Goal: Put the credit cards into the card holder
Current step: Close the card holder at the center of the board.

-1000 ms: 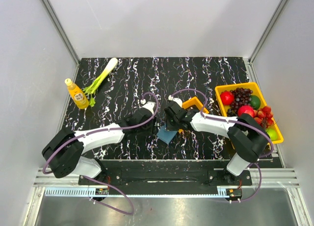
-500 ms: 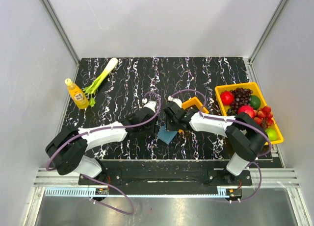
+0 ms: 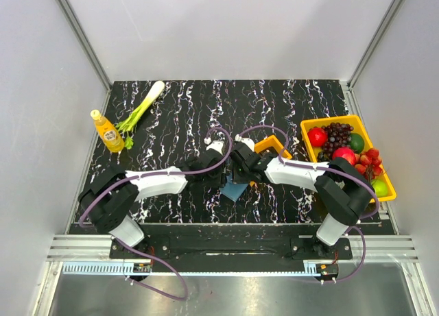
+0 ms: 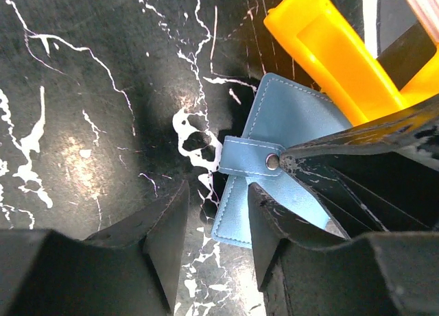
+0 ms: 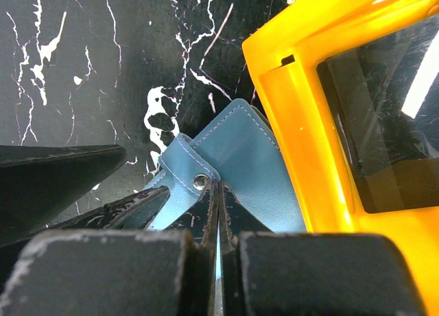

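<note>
Top external shows the left arm stretched farther right than a second ago. The left gripper (image 4: 218,201) now hangs just beside the right gripper (image 5: 218,190), over the near-left corner of the card holder (image 5: 241,150). The holder lies where it was on the table (image 4: 82,90), touching the near-left side of the orange tray (image 5: 295,103). We judge both arms are set to spread its flaps; no card is in yet.

The left jaws stand apart, empty. The right jaws are pressed together at the snap tab (image 4: 250,157); we cannot tell whether they pinch a flap or only press it. The credit cards (image 5: 374,124) are hard to make out: a dark glossy face in the tray, cut off.
</note>
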`<state>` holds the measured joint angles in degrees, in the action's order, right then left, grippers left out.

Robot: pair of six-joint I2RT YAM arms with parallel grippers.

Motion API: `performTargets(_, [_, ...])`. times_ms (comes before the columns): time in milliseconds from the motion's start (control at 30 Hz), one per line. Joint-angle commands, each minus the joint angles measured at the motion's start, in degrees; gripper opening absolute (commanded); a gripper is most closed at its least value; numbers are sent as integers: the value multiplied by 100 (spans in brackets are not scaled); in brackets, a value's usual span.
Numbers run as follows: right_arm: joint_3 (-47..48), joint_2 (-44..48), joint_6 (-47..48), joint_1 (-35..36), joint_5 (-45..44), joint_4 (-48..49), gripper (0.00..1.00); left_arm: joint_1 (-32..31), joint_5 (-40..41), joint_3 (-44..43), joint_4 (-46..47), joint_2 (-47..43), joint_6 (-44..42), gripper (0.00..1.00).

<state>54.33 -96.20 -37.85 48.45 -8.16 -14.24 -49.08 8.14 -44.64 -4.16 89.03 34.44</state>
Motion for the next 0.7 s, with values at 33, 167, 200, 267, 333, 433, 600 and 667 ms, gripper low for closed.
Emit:
performTargets(33, [-212,-241,-21,42,-142,-272,0,-49,-49,-194,390,132,204,43])
performTargets(167, [-229,-232,-39,42,-150,-255,0,-49,-41,-89,723,36,344,43])
performTargets(200, [-238,-232,-39,42,-150,-237,0,-49,-32,-45,802,0,388,46])
performTargets(267, [-229,-232,-39,42,-150,-237,0,-58,38,34,908,-61,450,48])
performTargets(333, [-229,-241,-39,42,-142,-229,0,-49,47,-18,891,-1,459,49])
performTargets(433, [-221,-250,-30,42,-142,-237,0,-58,39,-185,768,236,433,47])
performTargets(600, [-229,-241,-30,42,-124,-237,0,-67,91,-115,786,334,503,45])
performTargets(667, [-229,-241,-30,42,-133,-228,0,-67,135,-132,768,369,520,45])
